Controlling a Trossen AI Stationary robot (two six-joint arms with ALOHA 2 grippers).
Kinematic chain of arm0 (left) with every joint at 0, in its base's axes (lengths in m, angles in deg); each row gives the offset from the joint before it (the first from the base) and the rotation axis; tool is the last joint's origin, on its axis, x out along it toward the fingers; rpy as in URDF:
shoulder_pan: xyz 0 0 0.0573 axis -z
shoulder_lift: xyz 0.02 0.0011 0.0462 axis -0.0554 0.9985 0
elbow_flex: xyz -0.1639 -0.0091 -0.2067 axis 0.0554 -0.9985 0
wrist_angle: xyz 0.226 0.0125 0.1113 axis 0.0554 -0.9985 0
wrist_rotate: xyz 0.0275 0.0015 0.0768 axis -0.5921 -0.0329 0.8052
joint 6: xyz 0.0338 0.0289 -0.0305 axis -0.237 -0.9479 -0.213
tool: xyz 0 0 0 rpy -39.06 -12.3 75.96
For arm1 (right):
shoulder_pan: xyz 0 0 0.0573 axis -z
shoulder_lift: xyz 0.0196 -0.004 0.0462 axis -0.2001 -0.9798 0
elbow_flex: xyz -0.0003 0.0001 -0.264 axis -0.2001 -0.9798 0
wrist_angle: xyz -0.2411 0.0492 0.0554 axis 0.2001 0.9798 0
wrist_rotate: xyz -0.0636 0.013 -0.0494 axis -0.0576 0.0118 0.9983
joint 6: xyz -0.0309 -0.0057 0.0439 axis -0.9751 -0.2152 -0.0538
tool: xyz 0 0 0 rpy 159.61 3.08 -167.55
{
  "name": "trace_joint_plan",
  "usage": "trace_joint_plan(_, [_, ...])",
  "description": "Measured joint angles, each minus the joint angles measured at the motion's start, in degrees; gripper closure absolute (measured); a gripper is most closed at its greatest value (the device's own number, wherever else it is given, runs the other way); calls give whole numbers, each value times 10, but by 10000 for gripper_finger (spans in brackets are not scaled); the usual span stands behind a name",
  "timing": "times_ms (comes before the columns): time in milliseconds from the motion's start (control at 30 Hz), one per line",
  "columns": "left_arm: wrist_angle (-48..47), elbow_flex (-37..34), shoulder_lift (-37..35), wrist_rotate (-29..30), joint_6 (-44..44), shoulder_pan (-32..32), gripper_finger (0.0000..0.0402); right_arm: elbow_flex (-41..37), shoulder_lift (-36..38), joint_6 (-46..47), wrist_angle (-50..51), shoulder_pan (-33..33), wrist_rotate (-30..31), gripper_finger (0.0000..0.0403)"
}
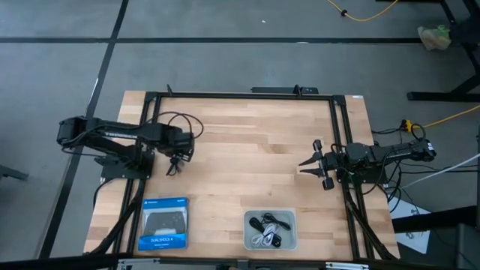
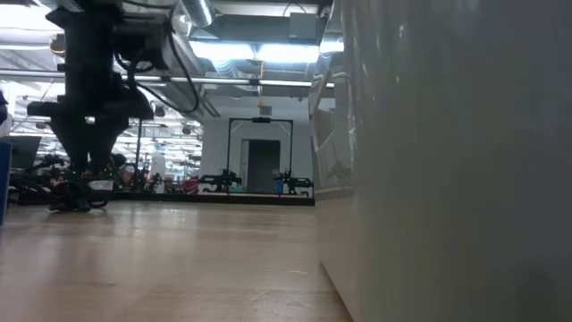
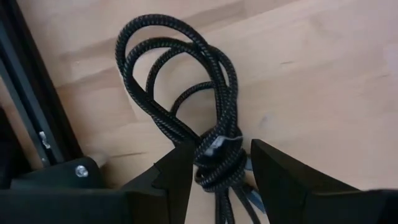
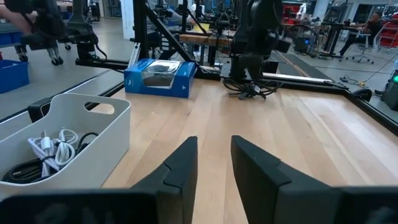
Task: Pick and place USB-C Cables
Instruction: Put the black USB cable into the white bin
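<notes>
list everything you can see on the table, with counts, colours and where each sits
black cable: 1, black braided coil, on the table near its left edge, between the left claw's fingers
bin: 1, pale grey, front of the table, right of centre
cables in the bin: small bundles, black and whitish, exact count unclear
blue box: 1, blue with a dark picture, front left of the table
table: 1, light wood with a black frame
left claw: 1, dark, down around the black cable's tied part
right claw: 1, dark, open, empty, over the table's right side
</notes>
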Motion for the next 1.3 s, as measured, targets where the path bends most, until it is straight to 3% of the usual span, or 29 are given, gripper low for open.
trace_joint_plan(200, [9,0,70,32,-18,3,246,0,0,0,0,0,0,301])
trace_joint_plan(533, [63,2,193,-41,-66,3,249,0,0,0,0,0,0,301])
trace_joint_plan(633, [79,5,206,-54,-66,2,278,0,0,0,0,0,0,301])
trace_joint_plan(800, [88,37,203,-55,-88,3,379,0,0,0,0,0,0,301])
trace_joint_plan(1067, [140,194,192,-23,-186,26,383,0,0,0,0,0,0,301])
trace_joint_plan(1167, [211,260,190,-24,-238,62,384,0,0,0,0,0,0,301])
trace_joint_plan(1300, [386,309,194,-21,-296,130,384,0,0,0,0,0,0,301])
